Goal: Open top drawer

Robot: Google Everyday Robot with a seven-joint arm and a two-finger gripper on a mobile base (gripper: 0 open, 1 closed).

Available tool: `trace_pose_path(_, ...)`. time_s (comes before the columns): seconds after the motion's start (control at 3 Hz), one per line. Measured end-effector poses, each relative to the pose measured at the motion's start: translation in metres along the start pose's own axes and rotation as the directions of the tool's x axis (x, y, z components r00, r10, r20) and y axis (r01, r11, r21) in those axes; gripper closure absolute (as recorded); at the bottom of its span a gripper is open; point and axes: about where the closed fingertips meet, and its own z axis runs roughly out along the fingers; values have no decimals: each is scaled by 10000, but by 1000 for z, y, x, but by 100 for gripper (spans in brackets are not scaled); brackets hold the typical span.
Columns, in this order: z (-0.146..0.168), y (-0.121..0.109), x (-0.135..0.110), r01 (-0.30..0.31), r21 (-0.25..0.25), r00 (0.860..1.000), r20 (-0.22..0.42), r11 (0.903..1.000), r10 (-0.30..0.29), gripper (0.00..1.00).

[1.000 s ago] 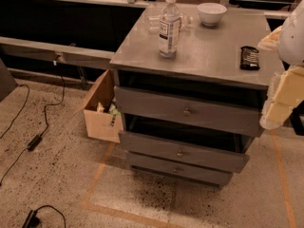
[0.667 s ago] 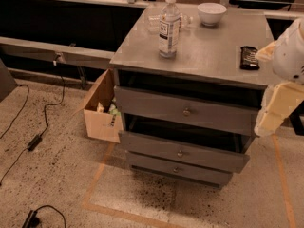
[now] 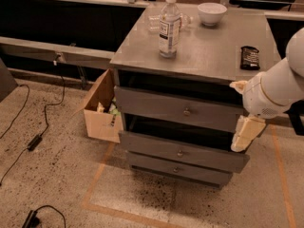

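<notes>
Here's the gripper (image 3: 245, 134), hanging at the right end of the top drawer (image 3: 161, 104) and covering that corner of the grey front; whether it's spread or closed, I cannot tell. The drawer sits just under the cabinet top (image 3: 209, 56), its knob (image 3: 186, 111) apart from the gripper. The arm (image 3: 278, 87) is cut off at the right edge.

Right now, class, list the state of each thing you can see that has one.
Top drawer: knob untouched, may be slightly ajar.
Gripper: pointing down at the drawer's right end.
Bottle: upright, capped.
Bowl: upright.
Cardboard box: flaps open.
</notes>
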Motion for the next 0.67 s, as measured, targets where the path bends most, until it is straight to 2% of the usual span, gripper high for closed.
trace_pose_path(0.33,41,-20,-3,580,242,9978,-332,9980,-572,0)
trace_pose_path(0.67,40,-22,-3,712,296,9965,-452,9970,-698,0)
